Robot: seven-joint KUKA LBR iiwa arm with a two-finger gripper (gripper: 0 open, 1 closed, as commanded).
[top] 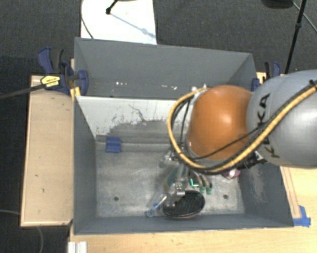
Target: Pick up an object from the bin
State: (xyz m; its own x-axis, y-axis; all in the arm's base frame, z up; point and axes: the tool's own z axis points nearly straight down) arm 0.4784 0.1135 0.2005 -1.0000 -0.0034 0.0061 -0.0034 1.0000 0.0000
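End effector (175,193) — over one black oval object (192,205)

Blue block (113,144), black oval brush (186,205), grey bin (150,66)

Found at the left of the bin (87,173) floor, at the foot of the rear wall: one small block (112,144), well apart from the rest. Found low and centre in the frame, near the front wall: an oval flat item (187,206), a thin piece (152,212) just left of it, the gripper (176,193) at its upper-left edge. Noted right of the gripper, partly under the arm (221,125): one small item (230,174).
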